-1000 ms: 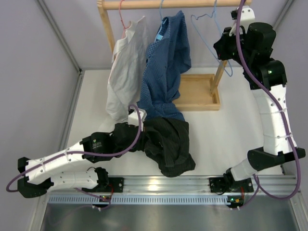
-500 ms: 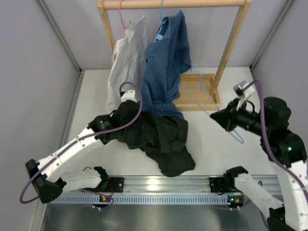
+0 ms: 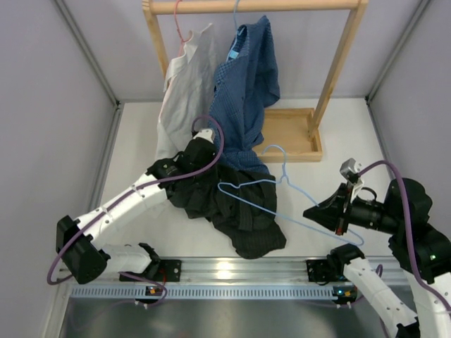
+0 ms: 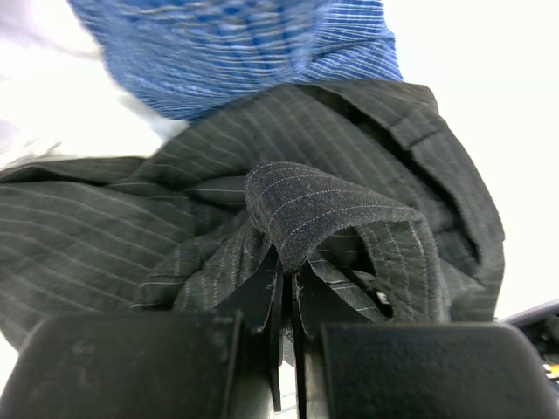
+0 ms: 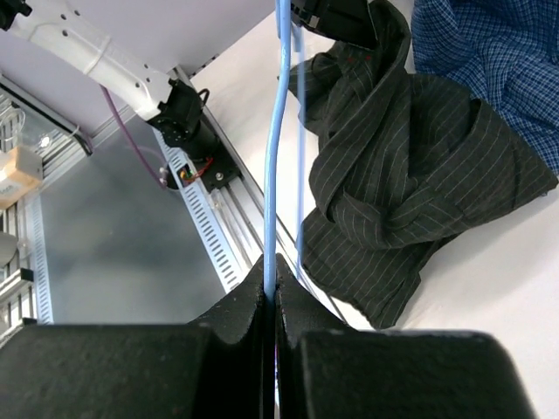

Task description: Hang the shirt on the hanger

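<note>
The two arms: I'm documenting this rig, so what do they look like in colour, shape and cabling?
The left arm and right arm have white tubular links with black joint housings. A purple cable loops along each. The left gripper and right gripper are matte black with flat tapered fingers.

No text, label, brand, number or sign can be read in any of the views.
</note>
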